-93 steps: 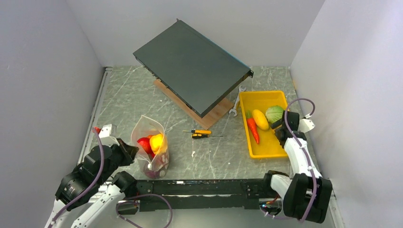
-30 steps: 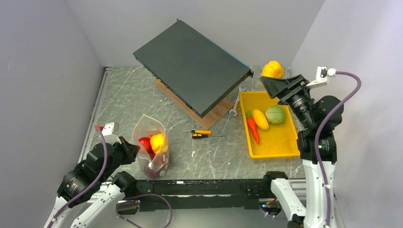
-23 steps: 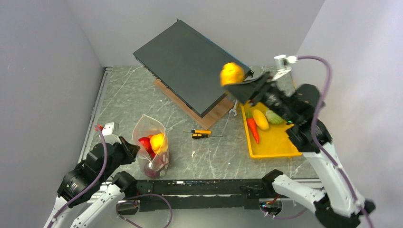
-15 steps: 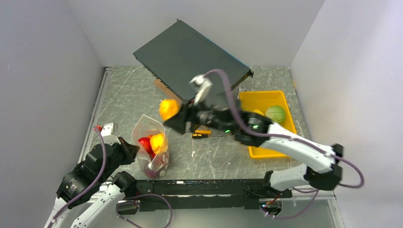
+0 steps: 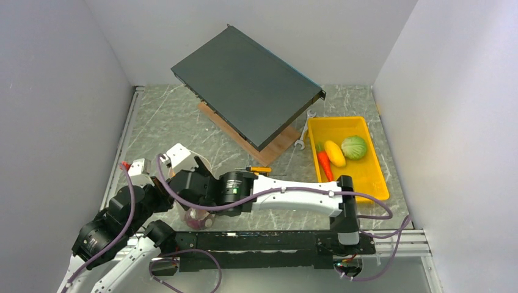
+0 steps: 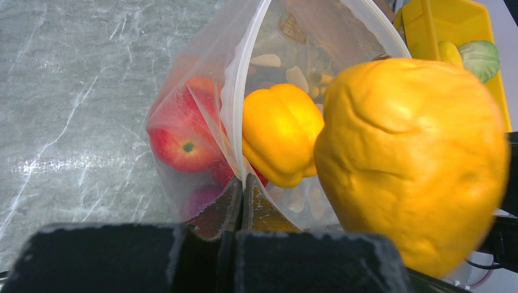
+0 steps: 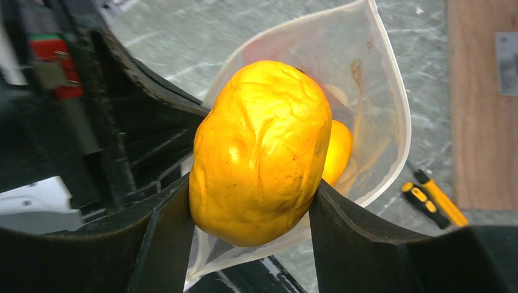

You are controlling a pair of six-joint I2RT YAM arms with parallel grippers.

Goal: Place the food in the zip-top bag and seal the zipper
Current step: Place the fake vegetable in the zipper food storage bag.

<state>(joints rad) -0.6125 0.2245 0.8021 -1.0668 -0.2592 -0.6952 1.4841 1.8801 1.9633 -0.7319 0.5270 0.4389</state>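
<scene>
Grey stone table (image 5: 159, 122), lower left of the top view: my right gripper (image 7: 252, 213) squeezes a lumpy orange fruit (image 7: 262, 146). Its long side runs top to bottom in the wrist picture, right over the zip-top bag (image 7: 372, 97). My left gripper (image 6: 242, 192) pinches the bag's rim, and the mouth gapes upward.

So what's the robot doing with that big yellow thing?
It's packing toy food into a bag. The right tool holds a yellow fruit at the bag's open mouth, not yet let go. The left tool pinches the bag's edge to hold it open. A yellow pepper and a red piece are already inside. A carrot, a cabbage and another yellow piece lie in the tray.
</scene>
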